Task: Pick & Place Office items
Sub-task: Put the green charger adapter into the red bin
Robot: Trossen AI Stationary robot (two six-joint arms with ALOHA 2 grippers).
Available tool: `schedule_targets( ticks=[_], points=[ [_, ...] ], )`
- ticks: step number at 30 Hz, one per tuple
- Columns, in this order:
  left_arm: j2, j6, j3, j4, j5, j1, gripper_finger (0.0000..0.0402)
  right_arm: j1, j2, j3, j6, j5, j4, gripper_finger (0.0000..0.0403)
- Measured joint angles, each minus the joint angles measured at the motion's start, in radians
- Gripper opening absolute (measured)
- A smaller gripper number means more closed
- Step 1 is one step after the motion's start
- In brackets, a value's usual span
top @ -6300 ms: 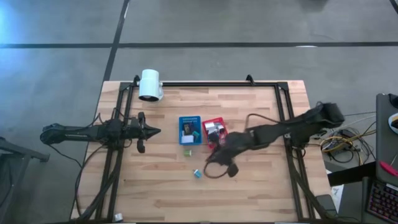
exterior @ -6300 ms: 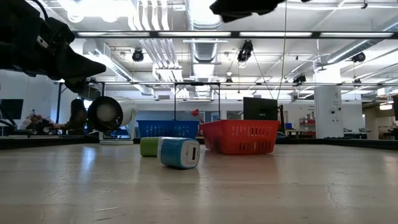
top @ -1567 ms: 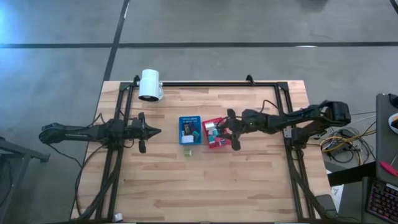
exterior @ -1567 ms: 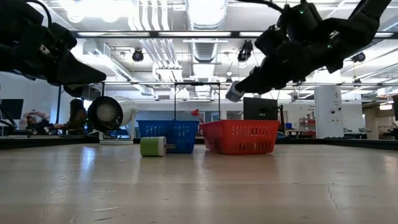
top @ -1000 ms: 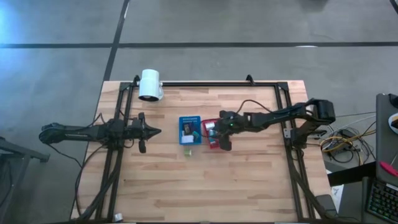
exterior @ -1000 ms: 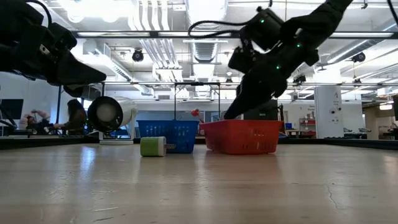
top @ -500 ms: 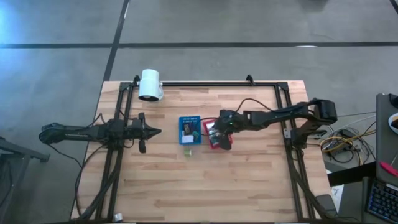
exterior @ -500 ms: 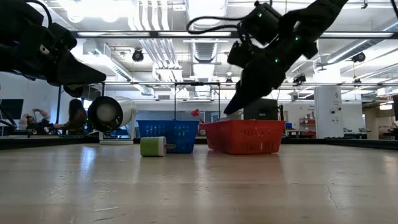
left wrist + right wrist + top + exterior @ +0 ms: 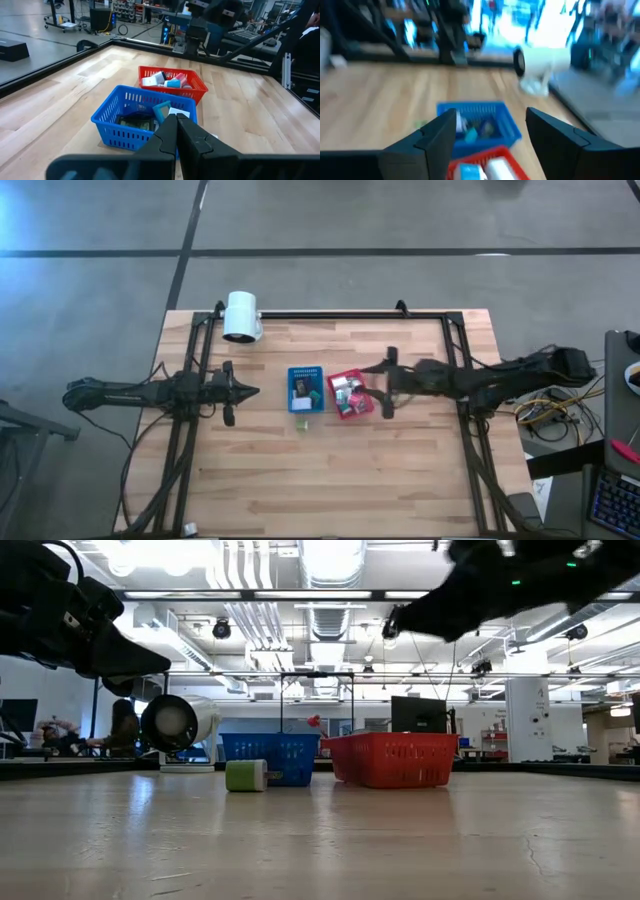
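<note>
High view: right gripper (image 9: 387, 384), jaws spread and empty, beside the red perforated plastic tray (image 9: 347, 393); next, draw back to the right, away from the trays, and close the jaws.

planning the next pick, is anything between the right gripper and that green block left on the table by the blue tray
Yes. The right gripper hangs open beyond the red tray, and both the red tray and the blue tray sit between it and the green block. It is raised, so going over them looks possible.

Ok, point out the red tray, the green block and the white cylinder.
red tray (image 9: 390, 762): low view, front wall.
green block (image 9: 244, 776): low view, middle of its side.
white cylinder (image 9: 241, 316): high view, top of its body.
</note>
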Motion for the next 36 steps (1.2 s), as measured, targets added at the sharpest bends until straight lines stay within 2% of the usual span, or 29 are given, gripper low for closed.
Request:
schedule_targets(
  ticks=[4,8,11,14,16,25,30,36],
  points=[
    [0.0,0.0,0.0,0.0,0.0,0.0,0.0009,0.001,-0.171,-0.168,-0.014,-0.007,0.223,0.0207],
    [0.0,0.0,0.0,0.0,0.0,0.0,0.0009,0.001,-0.317,-0.32,0.005,0.008,0.397,0.0148],
    [0.0,0.0,0.0,0.0,0.0,0.0,0.0009,0.0,-0.416,-0.358,0.038,0.095,0.343,0.0086],
    [0.0,0.0,0.0,0.002,0.0,0.0,0.0009,0.0,-0.484,-0.358,0.015,0.103,0.2,0.0024],
    [0.0,0.0,0.0,0.002,0.0,0.0,0.0009,0.001,-0.519,-0.348,0.021,0.093,0.154,0.0016],
    [0.0,0.0,0.0,-0.001,0.0,0.0,0.0009,0.0,-0.631,-0.395,0.023,0.084,0.145,0.0008],
    [0.0,0.0,0.0,-0.001,0.0,0.0,0.0009,0.0,-0.709,-0.462,0.016,-0.009,0.239,0.0008],
    [0.0,0.0,0.0,-0.002,0.0,0.0,0.0009,0.0,-0.807,-0.467,0.023,-0.013,0.137,0.0008]
  ],
)
